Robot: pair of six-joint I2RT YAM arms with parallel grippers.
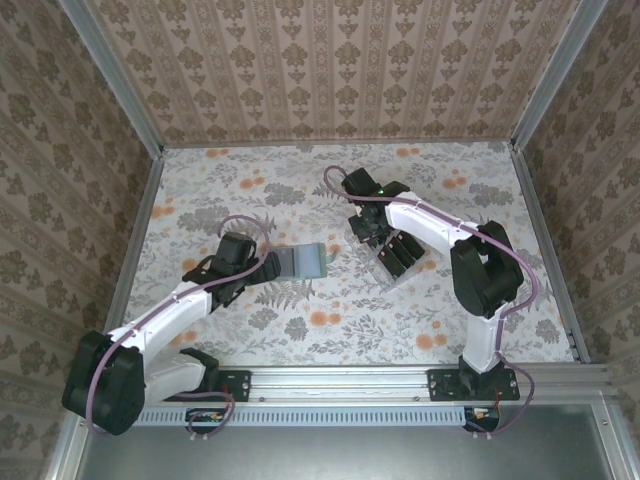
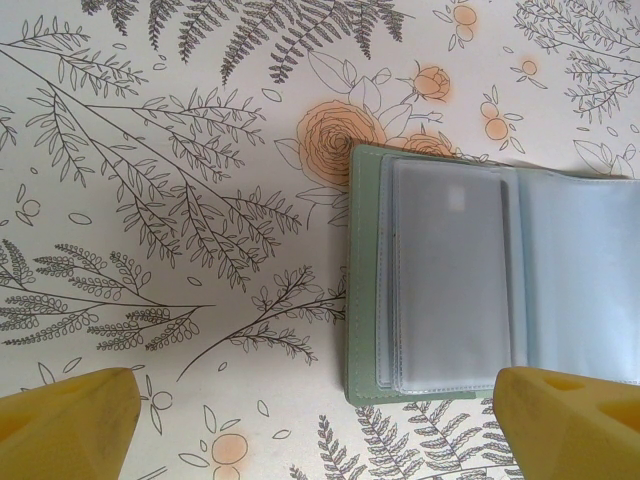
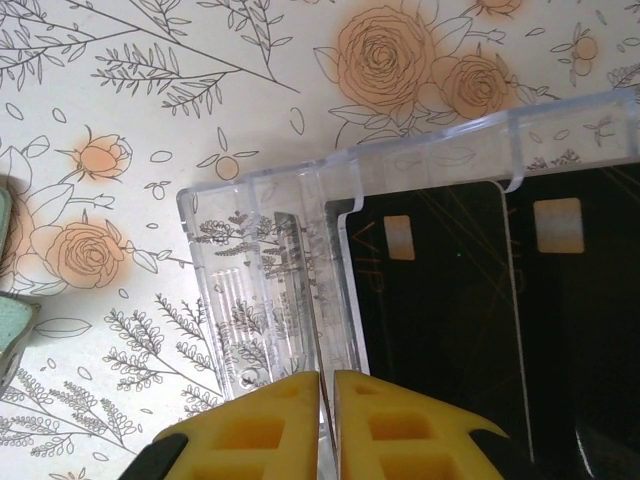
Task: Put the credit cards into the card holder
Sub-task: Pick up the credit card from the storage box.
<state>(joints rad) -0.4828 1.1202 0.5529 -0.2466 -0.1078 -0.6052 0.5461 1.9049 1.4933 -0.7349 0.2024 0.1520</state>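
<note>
The card holder (image 2: 450,280) lies open on the flowered table, sage green outside with bluish clear sleeves inside; from above the card holder (image 1: 305,260) sits left of centre. My left gripper (image 2: 320,430) hangs open just before it, one yellow finger (image 2: 570,420) by its near edge. Black credit cards (image 3: 430,300) lie in a clear plastic rack (image 3: 260,290). One thin credit card (image 3: 314,330) stands edge-on in the rack's end slot, and my right gripper (image 3: 327,385) is slightly open at its near edge. From above, the right gripper (image 1: 365,228) is over the rack (image 1: 395,255).
Patterned walls with metal corner posts (image 1: 150,150) close in the table on three sides. Open tabletop (image 1: 330,320) stretches in front of the holder and the rack. The right arm's purple cable (image 1: 335,180) loops behind its wrist.
</note>
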